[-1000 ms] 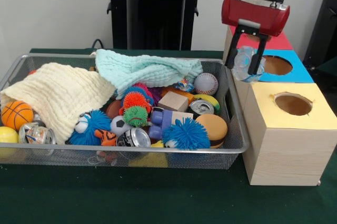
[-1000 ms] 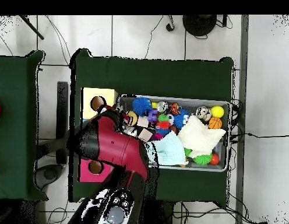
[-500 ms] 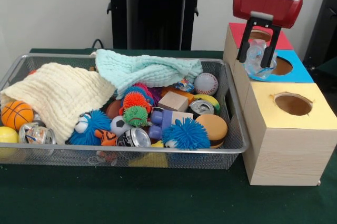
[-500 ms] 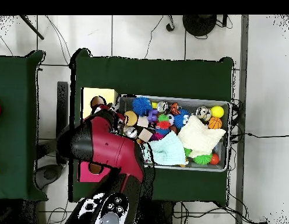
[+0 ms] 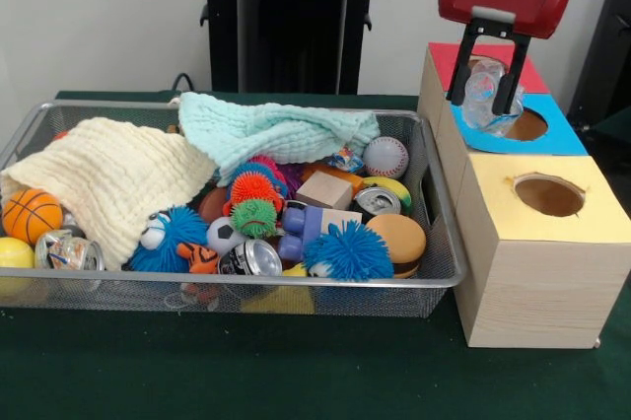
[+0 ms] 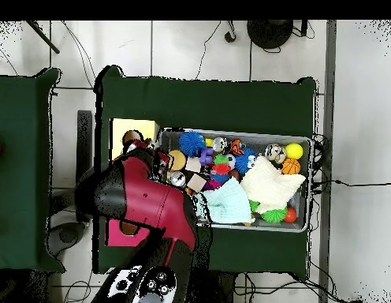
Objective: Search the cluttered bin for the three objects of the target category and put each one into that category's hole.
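Beside the blue box's hole (image 5: pixel 525 124), the gripper (image 5: pixel 489 97) pinches a clear bottle (image 5: pixel 488 95) across its middle. It looks light, thin-walled and slick, so a mid-body grip seems safest.

Clear dented bottle (image 5: pixel 487 95) held in pincer (image 5: pixel 485 103) beside blue-topped hole (image 5: pixel 526 124); wire bin (image 5: pixel 439 277) cluttered.

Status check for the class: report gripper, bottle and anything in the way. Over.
Gripper shut on clear bottle, hanging beside the blue box's hole. Wire bin full of clutter, off to the side. Nothing between bottle and hole.
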You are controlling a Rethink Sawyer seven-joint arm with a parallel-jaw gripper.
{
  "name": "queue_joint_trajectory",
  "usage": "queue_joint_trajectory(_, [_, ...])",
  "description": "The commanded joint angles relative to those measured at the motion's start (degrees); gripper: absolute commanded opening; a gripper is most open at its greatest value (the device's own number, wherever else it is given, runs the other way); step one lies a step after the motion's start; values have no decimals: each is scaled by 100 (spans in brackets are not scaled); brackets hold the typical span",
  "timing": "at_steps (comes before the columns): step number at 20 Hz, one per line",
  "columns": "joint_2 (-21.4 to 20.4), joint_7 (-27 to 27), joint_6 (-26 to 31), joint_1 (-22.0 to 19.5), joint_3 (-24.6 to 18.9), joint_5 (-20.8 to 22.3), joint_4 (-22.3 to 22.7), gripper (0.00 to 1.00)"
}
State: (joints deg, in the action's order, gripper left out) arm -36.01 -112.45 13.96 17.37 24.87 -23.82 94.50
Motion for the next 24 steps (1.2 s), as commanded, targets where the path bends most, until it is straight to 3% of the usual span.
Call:
queue_joint_trajectory(1, [-59, -1099, 304, -344, -740, -175, 599, 0])
queue_joint_trajectory(6, [-56, -1108, 195, -393, -867, -184, 678, 0])
queue_joint_trajectory(18, [-196, -1195, -541, -849, -1764, -177, 1470, 0])
queue_joint_trajectory(24, [-208, -1373, -637, -831, -1879, -253, 1614, 0])
